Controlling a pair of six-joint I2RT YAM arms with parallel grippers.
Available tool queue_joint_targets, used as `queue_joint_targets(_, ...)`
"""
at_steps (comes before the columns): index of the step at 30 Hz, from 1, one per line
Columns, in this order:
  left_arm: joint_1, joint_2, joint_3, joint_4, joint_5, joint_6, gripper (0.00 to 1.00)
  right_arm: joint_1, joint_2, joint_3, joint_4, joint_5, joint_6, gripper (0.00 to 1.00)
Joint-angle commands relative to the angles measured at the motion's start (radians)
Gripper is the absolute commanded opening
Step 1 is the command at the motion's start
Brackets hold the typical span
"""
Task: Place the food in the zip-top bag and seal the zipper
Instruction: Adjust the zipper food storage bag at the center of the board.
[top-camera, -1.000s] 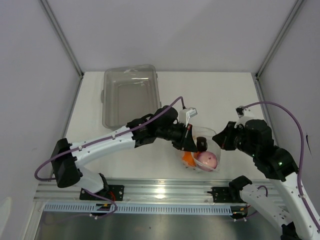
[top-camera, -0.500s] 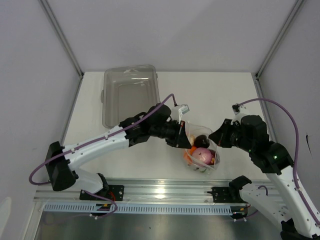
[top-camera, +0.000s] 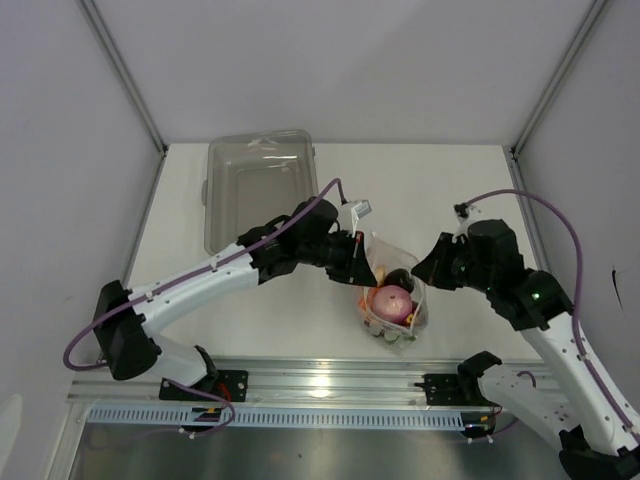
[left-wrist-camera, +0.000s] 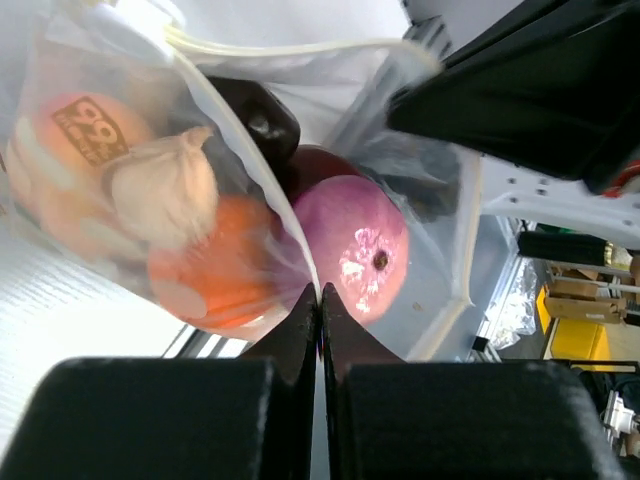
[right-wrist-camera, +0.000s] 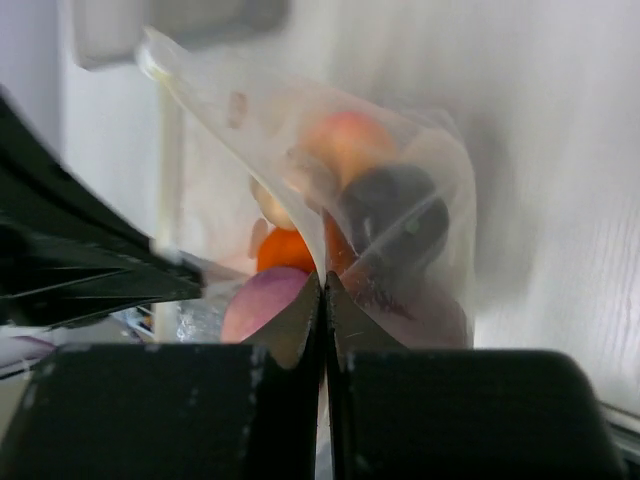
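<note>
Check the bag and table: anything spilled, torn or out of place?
Nothing stands out. The food sits inside the bag, which is held between the left gripper and right gripper, each pinching its rim. I see no tear and no piece outside it. The mouth looks unsealed, as expected at this step.

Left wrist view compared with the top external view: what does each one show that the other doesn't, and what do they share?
Only the left wrist view shows the white piece, the printed sticker on the peach, and the left end effector shut on the film of the zip-top bag. Only the top external view shows the clear bin and the full reach of the left arm and the right arm. Both show the bag holding the pink bulb and the orange.
</note>
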Motion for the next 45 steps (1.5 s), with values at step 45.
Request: queue_joint_targets(45,0.060,-0.021,0.110,-0.032,0.088,0.059,0.00,0.000,-0.036,0.105,-0.001,0.042,-0.012,0.00)
